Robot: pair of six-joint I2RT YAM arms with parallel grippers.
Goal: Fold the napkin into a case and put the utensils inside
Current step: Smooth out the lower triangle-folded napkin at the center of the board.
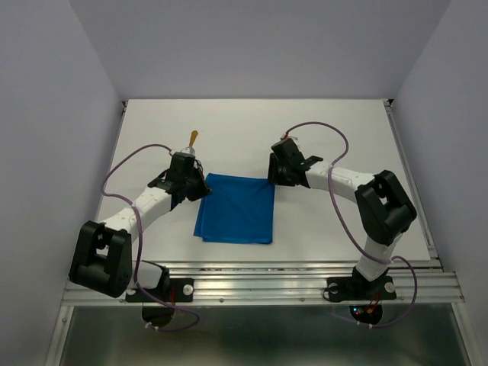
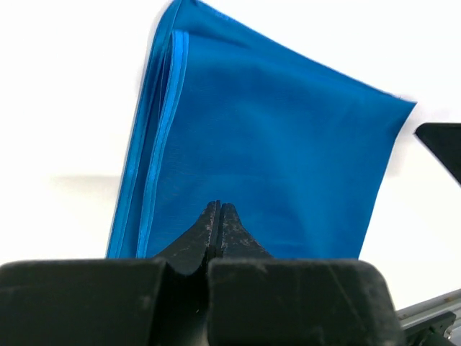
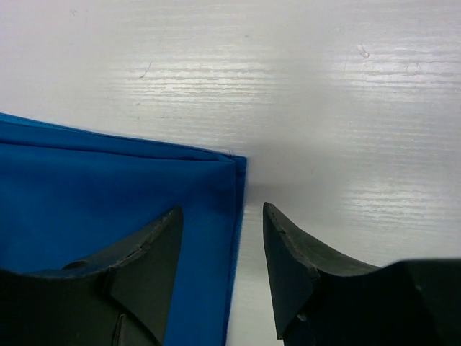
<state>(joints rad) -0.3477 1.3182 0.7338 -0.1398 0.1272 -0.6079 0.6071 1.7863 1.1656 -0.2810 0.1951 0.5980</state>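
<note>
**Spotter:** What's around you?

**Arm:** A white counter point(image 1: 343, 130) boxed in by pale walls point(image 1: 252, 46) on the left, the right and the far side. A metal rail point(image 1: 290, 274) runs along the near edge. There is wide bare surface beyond the cloth up to the far wall, and more out to my right. The tight side is the near one, where the cloth's near edge lies close to the rail.

**Spotter:** Where's the napkin, and how does it sit?

**Arm:** The napkin point(image 1: 236, 210) lies flat in the middle of the counter, between my two arms. It is folded into a rectangle almost as deep as it is wide, so it has no strong long axis. Seen from above it is turned slightly clockwise. My left wrist camera shows stacked layers along one side edge.

**Spotter:** And your hands?

**Arm:** My left end effector point(image 2: 218, 205) is at the far-left corner of the napkin with its fingers pressed fully together over the cloth. No cloth is pinched between them. My right end effector point(image 3: 222, 209) is at the far-right corner with its fingers spread and holding nothing. One finger is over the blue cloth and the other is over bare counter, with the hemmed side edge running between them.

**Spotter:** Any cutlery?

**Arm:** One golden-orange utensil point(image 1: 194, 139) shows just beyond my left wrist. Its long axis points toward the far wall and leans slightly right. Its near end is hidden behind the wrist.
</note>
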